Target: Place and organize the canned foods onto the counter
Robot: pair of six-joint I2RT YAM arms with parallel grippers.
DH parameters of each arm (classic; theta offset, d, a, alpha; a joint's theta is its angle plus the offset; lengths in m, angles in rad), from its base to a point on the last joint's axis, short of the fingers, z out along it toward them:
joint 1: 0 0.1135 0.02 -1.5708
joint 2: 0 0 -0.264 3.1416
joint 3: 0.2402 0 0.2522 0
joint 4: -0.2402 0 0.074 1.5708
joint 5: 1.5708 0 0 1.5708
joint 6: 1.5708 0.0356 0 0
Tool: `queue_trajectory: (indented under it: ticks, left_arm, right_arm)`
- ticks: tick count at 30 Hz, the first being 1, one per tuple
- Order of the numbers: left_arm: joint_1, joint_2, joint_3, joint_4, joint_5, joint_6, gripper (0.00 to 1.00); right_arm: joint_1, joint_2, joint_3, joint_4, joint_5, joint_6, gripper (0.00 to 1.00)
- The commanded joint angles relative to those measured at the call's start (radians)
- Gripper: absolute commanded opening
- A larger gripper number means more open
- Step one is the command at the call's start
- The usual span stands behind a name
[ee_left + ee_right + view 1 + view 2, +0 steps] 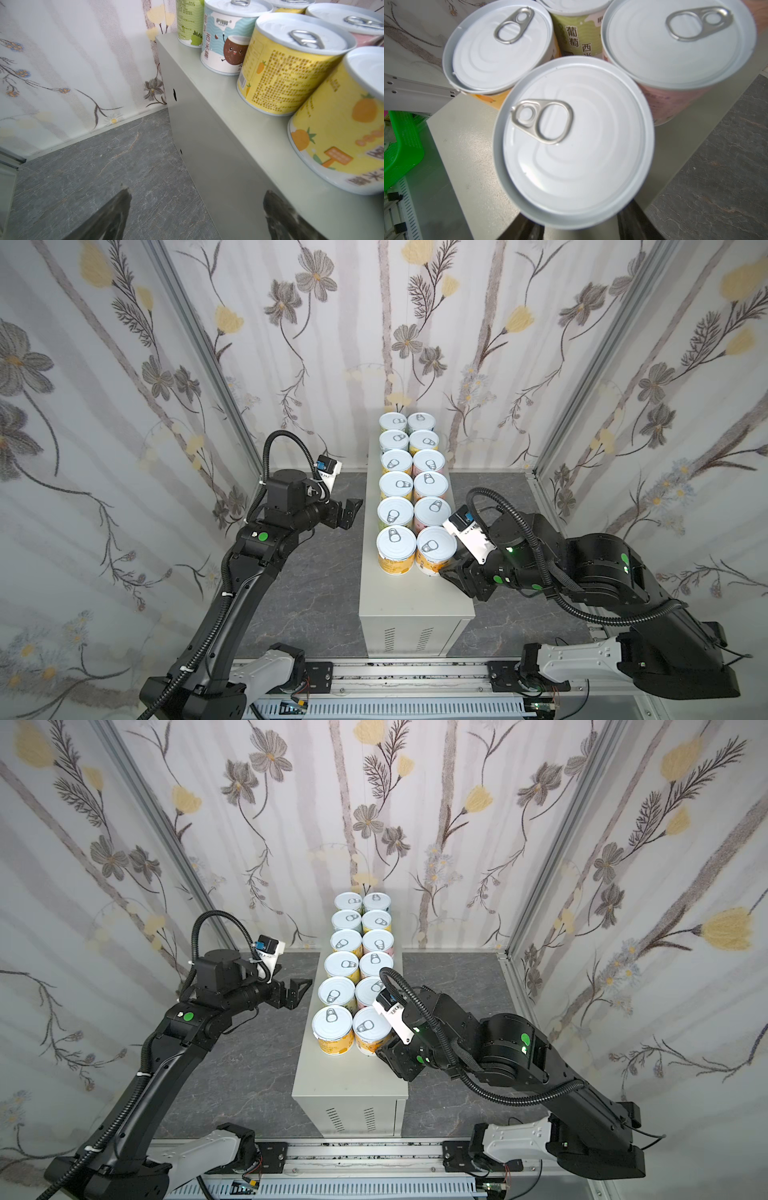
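Observation:
Several cans stand upright in two straight rows on the pale counter (415,605), seen in both top views. My right gripper (441,569) is shut on the front right can (435,549), an orange-labelled one resting on the counter top. In the right wrist view that can's white lid (573,141) fills the middle, with dark fingers (636,224) on either side of its body. My left gripper (351,512) hangs open beside the counter's left side, apart from the cans. In the left wrist view its fingertips (124,195) straddle the counter's side wall (207,145), near a yellow can (286,79).
Dark grey marbled floor (311,593) lies on both sides of the counter. Floral walls close the cell on three sides. A metal rail (415,676) runs along the front. A green basket (400,149) shows at the edge of the right wrist view.

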Motion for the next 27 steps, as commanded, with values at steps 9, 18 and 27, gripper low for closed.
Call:
queue_trajectory:
  ticks: [9,18,27]
  left_arm:
    - [-0.010,-0.168,0.021,-0.151,0.320,0.192,1.00]
    - [-0.012,-0.335,0.043,-0.212,0.362,0.228,1.00]
    - [-0.011,-0.384,0.055,0.061,0.026,0.041,1.00]
  right_arm:
    - [-0.021,-0.003,0.000,0.004,0.030,0.000,0.67]
    - [-0.021,-0.011,0.044,0.003,0.001,-0.037,0.76]
    - [-0.026,-0.066,0.150,0.091,0.192,-0.137,0.96]
